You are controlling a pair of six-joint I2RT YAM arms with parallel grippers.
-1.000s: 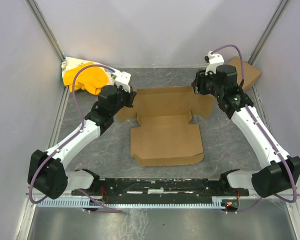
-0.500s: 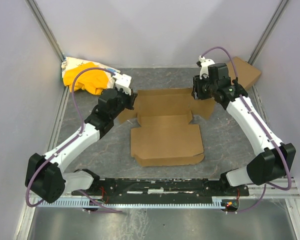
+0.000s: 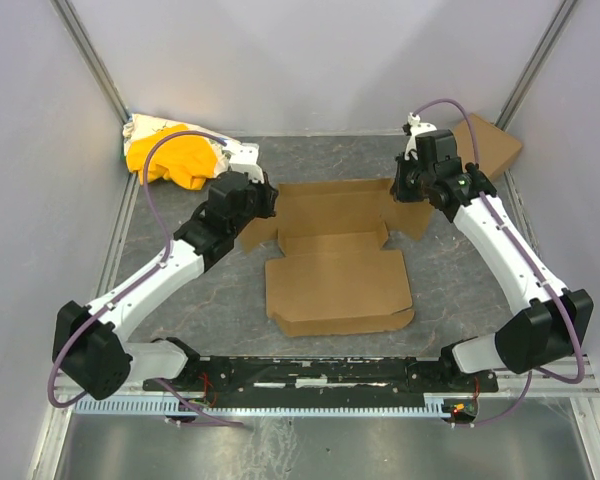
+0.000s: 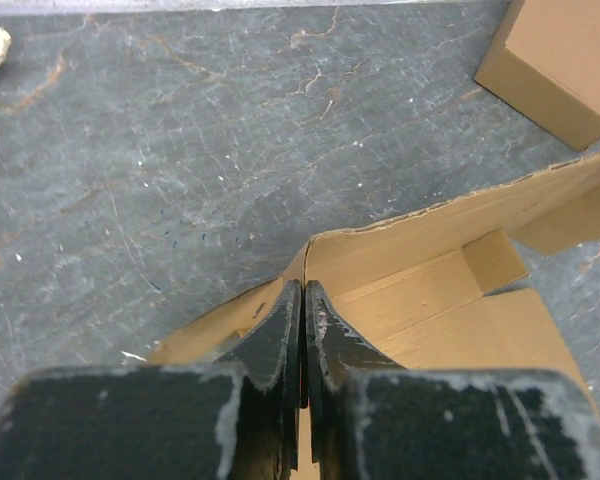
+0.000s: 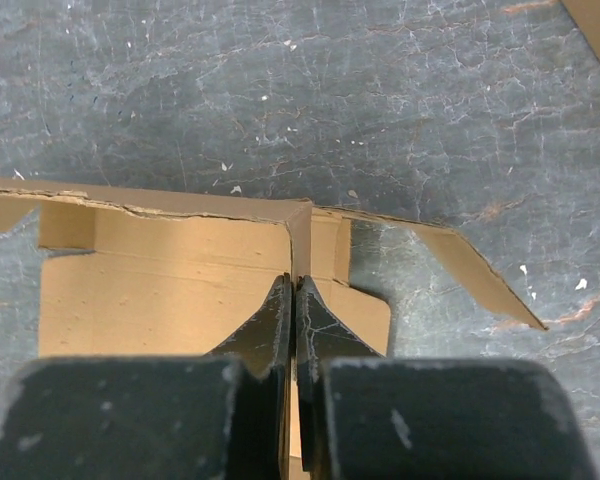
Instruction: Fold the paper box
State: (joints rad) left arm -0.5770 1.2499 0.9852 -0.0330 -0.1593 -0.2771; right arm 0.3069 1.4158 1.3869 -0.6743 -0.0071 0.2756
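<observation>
Paper box (image 3: 335, 285), far-left corner pinched in left fingers (image 4: 273, 338), far-right corner in right fingers (image 5: 272, 325)

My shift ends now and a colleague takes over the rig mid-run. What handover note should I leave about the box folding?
Left end effector: shut on the far-left corner of the paper box.
Right end effector: shut on its far-right corner.
Box: centre of the table, far wall standing, wide near panel lying flat, right side flap splayed outward.
Done: far wall raised, both far corners pinched.
Left, by the look of it: side walls, tucking, closing the lid.
Nearby, apart from the work: second cardboard box far right, yellow-and-white cloth bundle far left.
</observation>
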